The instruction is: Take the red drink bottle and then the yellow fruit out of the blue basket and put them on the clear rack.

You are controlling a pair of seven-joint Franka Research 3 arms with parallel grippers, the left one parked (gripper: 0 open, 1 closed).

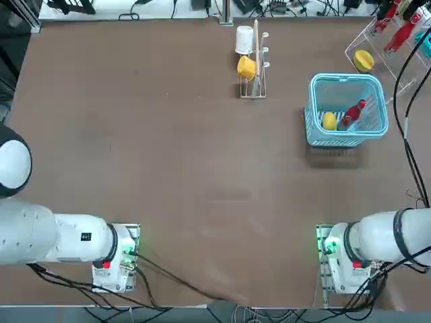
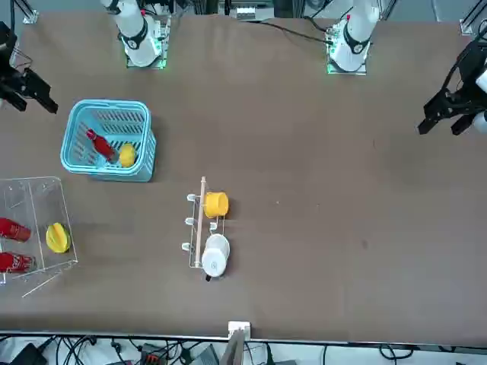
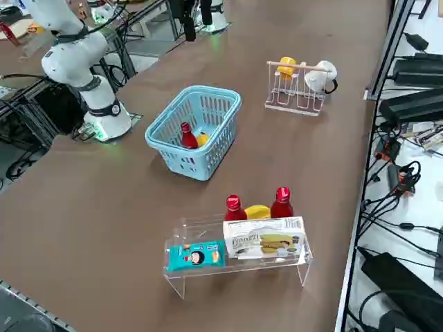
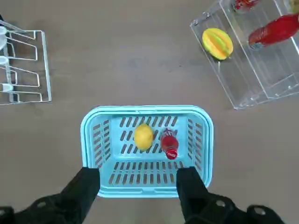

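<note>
The red drink bottle [image 4: 169, 143] lies tilted inside the blue basket [image 4: 145, 109], with the small yellow fruit [image 4: 143, 136] right beside it. From overhead, the bottle [image 1: 352, 113] and fruit [image 1: 328, 120] sit in the near half of the basket [image 1: 347, 78]. The clear rack [image 1: 387, 60] stands just beyond the basket at the table's far right corner. My right gripper [image 4: 138, 186] hangs open and empty, high above the basket's near rim. In the front view the gripper [image 2: 30, 99] shows at the left edge.
The rack [image 3: 242, 266] holds two red bottles [image 3: 282, 204], a larger yellow fruit [image 3: 257, 211] and two flat packets. A thin-post stand [image 1: 252, 60] with a white and a yellow cup stands left of the basket near the far edge.
</note>
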